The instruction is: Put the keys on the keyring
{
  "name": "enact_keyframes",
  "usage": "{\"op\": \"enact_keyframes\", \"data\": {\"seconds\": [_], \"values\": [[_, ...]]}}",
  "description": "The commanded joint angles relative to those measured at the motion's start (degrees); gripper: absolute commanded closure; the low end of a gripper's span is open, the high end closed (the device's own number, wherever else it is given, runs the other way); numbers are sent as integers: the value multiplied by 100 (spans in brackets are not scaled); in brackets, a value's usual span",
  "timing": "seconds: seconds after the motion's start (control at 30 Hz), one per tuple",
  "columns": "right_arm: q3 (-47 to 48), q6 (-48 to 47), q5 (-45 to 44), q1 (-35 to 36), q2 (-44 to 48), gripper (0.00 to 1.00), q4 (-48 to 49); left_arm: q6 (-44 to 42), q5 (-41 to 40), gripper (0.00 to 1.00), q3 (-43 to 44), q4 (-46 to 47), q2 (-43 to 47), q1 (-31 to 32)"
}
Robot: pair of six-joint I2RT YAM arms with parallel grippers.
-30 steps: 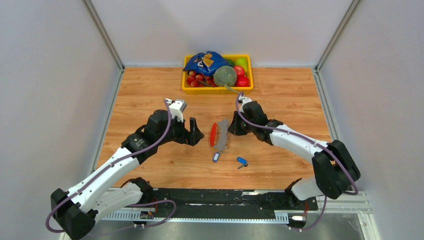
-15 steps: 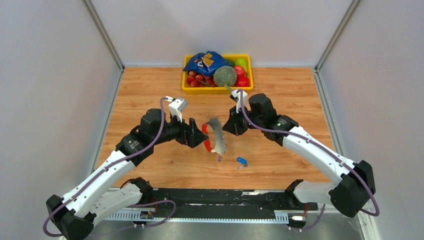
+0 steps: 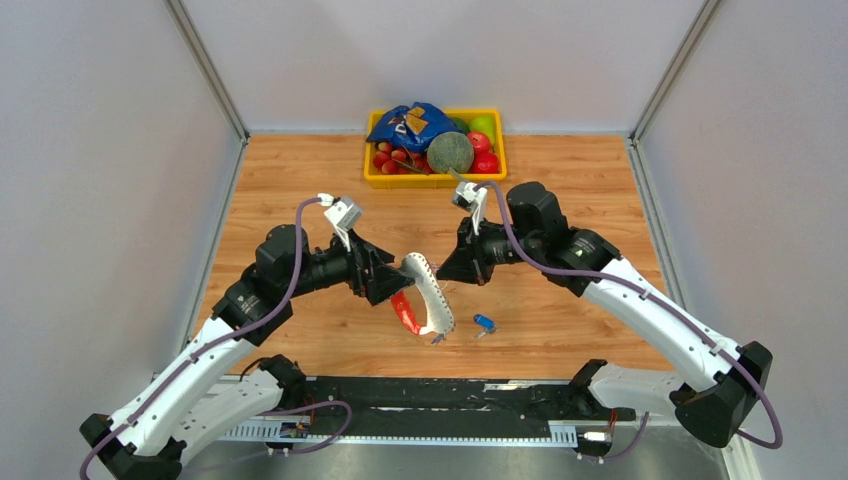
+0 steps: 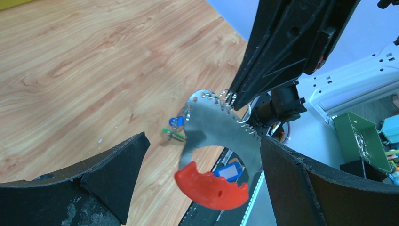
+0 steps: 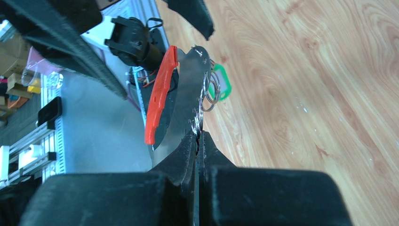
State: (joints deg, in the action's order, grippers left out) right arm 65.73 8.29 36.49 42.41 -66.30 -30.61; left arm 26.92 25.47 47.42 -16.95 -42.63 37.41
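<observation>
The left gripper (image 3: 386,283), left of centre in the overhead view, has its jaws spread wide and holds nothing. In its wrist view the keyring (image 4: 221,132) hangs in the gap between the two black fingers (image 4: 117,174); whether either finger touches it I cannot tell.

The keyring is in the air at mid-frame, above the wooden table (image 3: 300,180). It is a flat, silvery crescent of metal with small holes and wire rings along its outer edge, and a red curved loop (image 4: 211,186) closes its lower end. A green tag (image 5: 221,84) dangles from one of the rings. A blue-headed key (image 4: 227,172) shows just behind the red loop, partly hidden.

Just right of that, the right gripper (image 5: 197,141) is pinched tight on the crescent's upper edge and carries it.

Further right and lower, a second blue-headed key (image 3: 484,323) lies on the table, apart from the ring.
</observation>
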Motion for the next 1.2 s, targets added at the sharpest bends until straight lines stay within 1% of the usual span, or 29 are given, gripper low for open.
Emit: {"op": "enact_keyframes", "data": {"seconds": [0.0,0.4,0.47,0.53,0.57,0.6,0.67,0.77,0.8,0.83,0.87,0.97,1.03,1.07,1.1,1.13,1.17], "values": [[336,38,558,96,246,100,139,8,209,0,4,375,98,-5],[606,52,673,445,169,100,149,535,920,0,-404,1508,150,-5],[652,41,688,481,170,100,152,572,1028,2,-424,1566,137,-5],[683,33,684,496,196,100,145,560,1114,7,-422,1567,144,-3],[691,30,684,505,203,100,149,547,1142,12,-419,1566,156,-5],[694,25,688,509,219,100,149,536,1179,15,-418,1569,187,-5],[687,17,684,506,250,100,151,526,1243,26,-418,1587,230,-3],[671,14,698,505,280,100,148,563,1369,38,-417,1656,260,-5],[666,14,701,505,284,100,149,570,1435,43,-418,1658,268,-1],[668,14,708,507,287,100,145,587,1474,46,-418,1659,262,-3],[675,14,706,505,293,100,151,600,1565,51,-418,1747,257,-5],[712,39,693,509,302,100,159,614,1798,59,-426,1924,247,-5],[741,57,706,505,311,100,159,609,1928,69,-407,1956,227,-5],[758,58,722,505,319,100,157,632,1988,79,-403,1971,198,-5],[761,54,727,505,326,100,158,658,2006,85,-401,2010,191,-5],[758,50,734,506,326,100,158,703,2041,96,-405,2041,171,-5],[757,33,736,509,339,100,155,720,2067,98,-412,2107,169,-5]]}}
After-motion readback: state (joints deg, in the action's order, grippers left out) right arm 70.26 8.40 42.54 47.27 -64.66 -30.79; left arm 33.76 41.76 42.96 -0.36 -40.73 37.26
